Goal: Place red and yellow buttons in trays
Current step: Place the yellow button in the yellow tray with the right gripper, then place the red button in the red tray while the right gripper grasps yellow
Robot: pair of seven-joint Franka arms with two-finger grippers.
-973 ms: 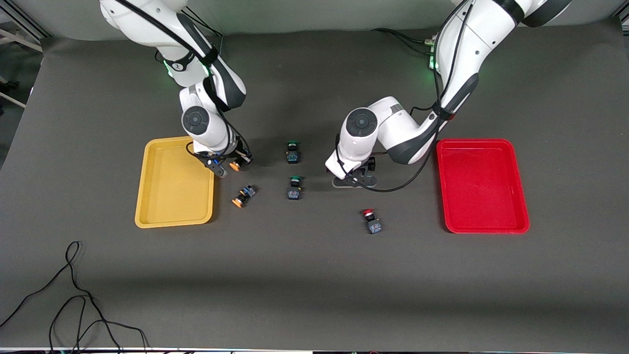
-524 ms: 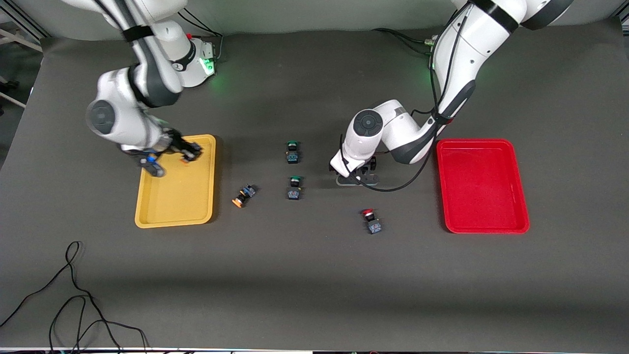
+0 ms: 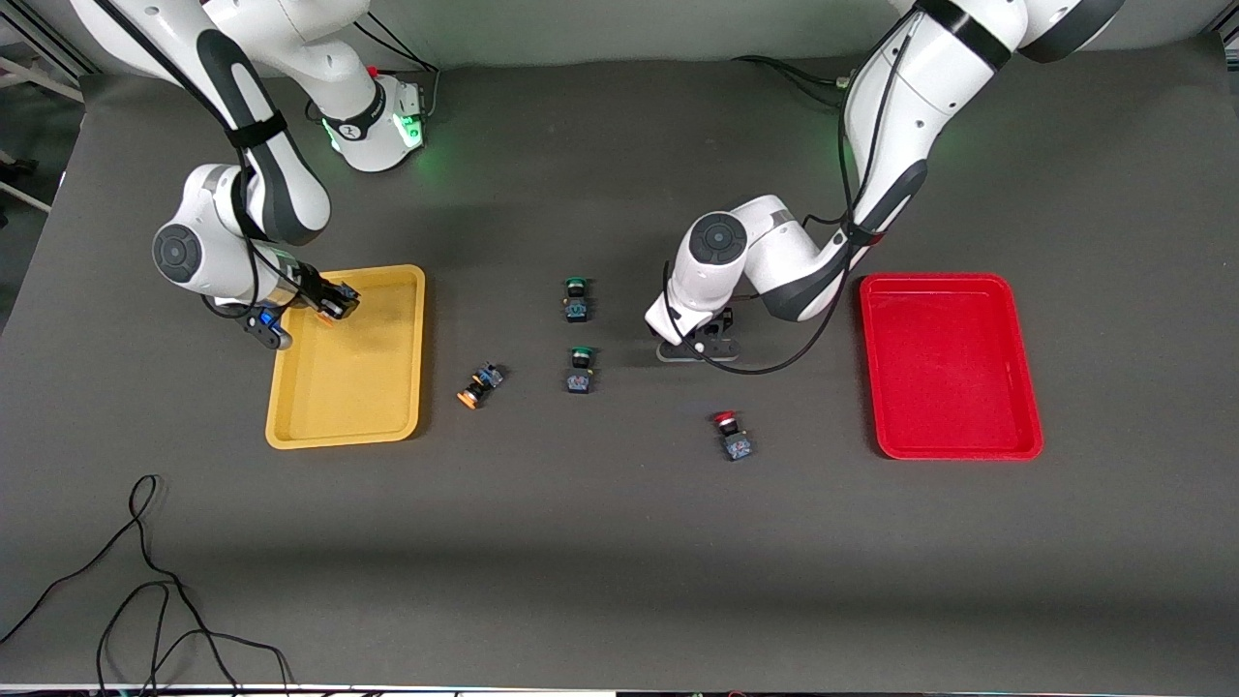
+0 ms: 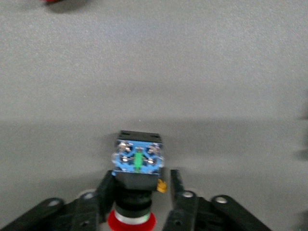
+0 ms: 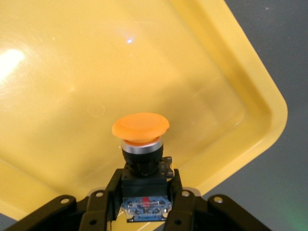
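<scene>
Seen from the front: right tool (image 3: 329,302) up over the yellow tray (image 3: 402,387), at the tray's corner toward the robots' edge of the table, with a yellow-capped button between its fingers; left tool (image 3: 699,341) low at mid-table, near the red tray (image 3: 1026,426) but short of it. Still loose on the table: a second yellow button (image 3: 477,384) just beside the yellow tray, a second red button (image 3: 731,436) nearer the camera edge than the left tool, and two green-capped buttons (image 3: 577,298) mid-table, not for sorting. Seen from the left wrist: fingers closing on the body of a red button (image 4: 134,192), red cap toward the wrist, blue terminal face outward, bare grey table all around. Seen from the right wrist: fingers closed on the dark body of the yellow button (image 5: 141,139), cap hanging over the tray floor, just inside the rim. Judging by this: first yellow button about to be dropped, first red about to be gripped. Next: parting the right fingers over the tray floor; lifting the red one and carrying it to the red tray.
</scene>
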